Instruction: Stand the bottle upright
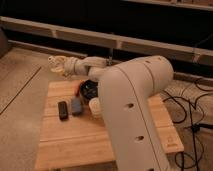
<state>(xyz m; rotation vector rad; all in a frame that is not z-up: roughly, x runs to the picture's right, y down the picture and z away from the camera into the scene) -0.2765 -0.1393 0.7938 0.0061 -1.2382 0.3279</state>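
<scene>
My gripper hangs above the back left corner of the wooden table, at the end of the forearm reaching left, and it is shut. I cannot make out anything held in it. A white bottle-like cylinder stands on the table near the middle, its right side hidden behind my arm's large white link. It is well apart from the gripper, lower and to the right.
On the table lie a black oblong object, a blue object beside it, a dark bowl and something orange. Black cables run on the floor at right. A dark wall with rails stands behind.
</scene>
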